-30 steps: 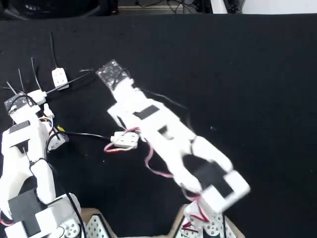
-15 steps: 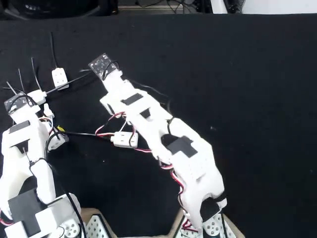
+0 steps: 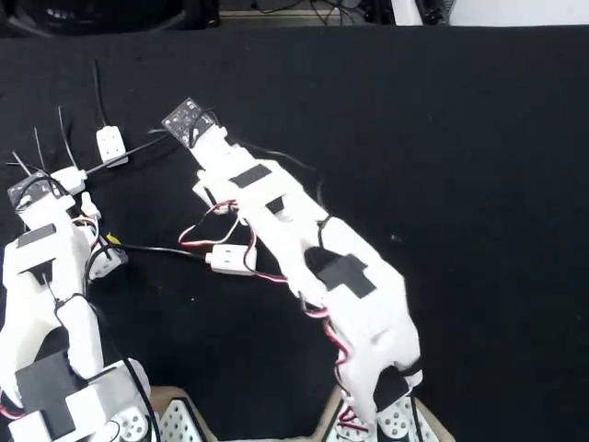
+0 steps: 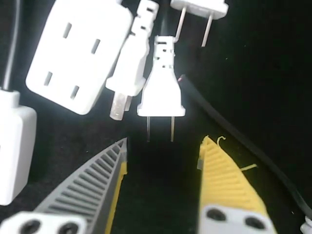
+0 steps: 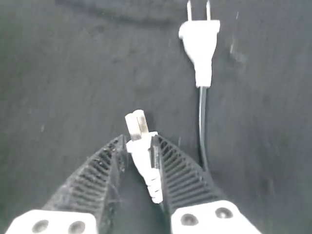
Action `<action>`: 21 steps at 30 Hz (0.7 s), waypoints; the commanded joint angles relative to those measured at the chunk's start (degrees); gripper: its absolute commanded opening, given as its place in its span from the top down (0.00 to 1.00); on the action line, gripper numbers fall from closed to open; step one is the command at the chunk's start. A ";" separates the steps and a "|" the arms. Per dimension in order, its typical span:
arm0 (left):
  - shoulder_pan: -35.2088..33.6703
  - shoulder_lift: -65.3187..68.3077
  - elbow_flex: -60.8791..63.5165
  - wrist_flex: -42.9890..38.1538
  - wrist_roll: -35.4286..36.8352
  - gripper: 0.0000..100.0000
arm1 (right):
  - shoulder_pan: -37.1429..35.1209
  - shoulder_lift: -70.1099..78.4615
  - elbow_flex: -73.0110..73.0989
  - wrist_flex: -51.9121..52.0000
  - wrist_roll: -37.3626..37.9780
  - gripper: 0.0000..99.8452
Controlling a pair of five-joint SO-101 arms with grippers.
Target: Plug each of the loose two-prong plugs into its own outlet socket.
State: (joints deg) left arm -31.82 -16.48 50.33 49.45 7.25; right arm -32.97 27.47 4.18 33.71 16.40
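Observation:
My left gripper [image 4: 164, 142] is open, just short of the prongs of a white two-prong plug [image 4: 162, 83] that points back at it. Beside that plug lie a second white plug [image 4: 127, 63] and a white outlet block [image 4: 78, 53] with two pairs of slots. A third plug's prongs [image 4: 197, 19] show farther off. My right gripper [image 5: 139, 139] is shut on a white plug [image 5: 142, 156], its prongs sticking out past the fingertips. Ahead of it lies another white plug [image 5: 200, 41] on a black cord. In the high view the right gripper [image 3: 189, 120] hangs left of the middle of the table.
A black cloth [image 3: 442, 147] covers the table. A white outlet block with a black cord lies at the far left. A white block [image 3: 230, 261] on a black cord sits under the right arm [image 3: 304, 249]. The left arm [image 3: 41, 267] stands along the left edge.
The right arm has swung and stretched toward the far left, its gripper ending a little farther left and back. The left arm has not moved.

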 commanded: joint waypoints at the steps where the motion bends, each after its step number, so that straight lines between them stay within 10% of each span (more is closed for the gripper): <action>1: -0.31 -2.20 -0.31 -0.44 0.44 0.76 | 1.85 -12.97 6.11 4.92 0.44 0.99; 21: -0.31 -2.02 -0.40 -0.44 0.44 0.76 | 21.98 -62.02 53.85 12.13 0.53 0.99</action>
State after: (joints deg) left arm -31.82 -16.48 50.33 49.45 7.25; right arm -12.04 -31.25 56.66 44.00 16.31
